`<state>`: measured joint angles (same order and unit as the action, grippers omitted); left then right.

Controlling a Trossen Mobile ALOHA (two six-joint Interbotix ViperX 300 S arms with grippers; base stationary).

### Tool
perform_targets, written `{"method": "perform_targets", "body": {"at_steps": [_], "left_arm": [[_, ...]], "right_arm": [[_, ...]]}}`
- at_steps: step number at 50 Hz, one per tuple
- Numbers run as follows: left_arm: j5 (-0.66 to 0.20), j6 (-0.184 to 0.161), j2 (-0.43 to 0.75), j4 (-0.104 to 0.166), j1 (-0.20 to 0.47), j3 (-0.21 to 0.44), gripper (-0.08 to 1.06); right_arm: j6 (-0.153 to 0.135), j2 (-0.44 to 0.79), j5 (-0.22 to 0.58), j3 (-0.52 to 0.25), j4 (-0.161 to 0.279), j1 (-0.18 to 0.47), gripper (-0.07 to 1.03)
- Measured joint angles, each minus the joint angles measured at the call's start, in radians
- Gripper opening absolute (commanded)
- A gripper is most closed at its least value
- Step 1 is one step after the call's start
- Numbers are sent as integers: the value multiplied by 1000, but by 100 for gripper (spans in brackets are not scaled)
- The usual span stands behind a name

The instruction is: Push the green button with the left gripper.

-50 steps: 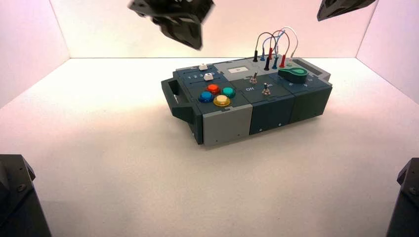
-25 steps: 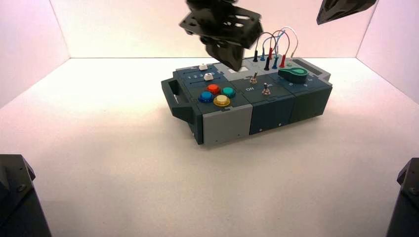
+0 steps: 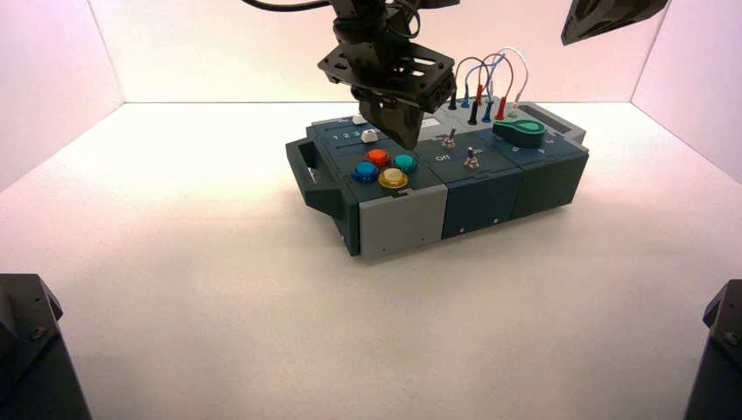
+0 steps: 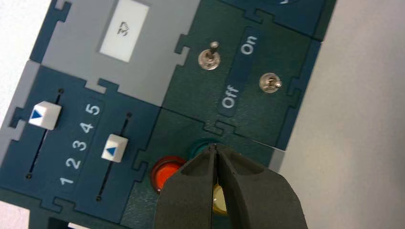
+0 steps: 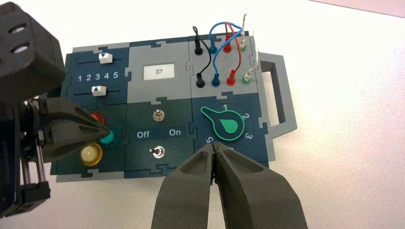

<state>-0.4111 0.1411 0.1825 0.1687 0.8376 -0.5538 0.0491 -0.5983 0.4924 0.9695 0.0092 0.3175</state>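
Lowered: left gripper [image 3: 404, 138] | jaws closed | over green button [image 3: 404, 162]

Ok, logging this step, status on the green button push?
Left tool shut, tips just above green button, not visibly pressing. Right tool shut, parked high. Nothing in the way.

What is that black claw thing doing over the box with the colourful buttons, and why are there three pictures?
It is a robot with two arms. One camera looks down from above; one more sits on each wrist. The left gripper, its claw, has its fingers pressed together and points down just above the green button. It holds nothing. The right gripper, also shut and holding nothing, waits high up at the right. The box on the white table also has red, blue and yellow buttons, sliders, switches, a green knob and wires.
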Motion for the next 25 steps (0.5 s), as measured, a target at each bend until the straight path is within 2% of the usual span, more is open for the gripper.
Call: {"method": "perform_targets", "body": {"at_steps": [25], "left_arm": [[-23,6,25,-2,-8,0,-3]], "right_arm": [[-2,-2,0,-2,0,0,-2]]}}
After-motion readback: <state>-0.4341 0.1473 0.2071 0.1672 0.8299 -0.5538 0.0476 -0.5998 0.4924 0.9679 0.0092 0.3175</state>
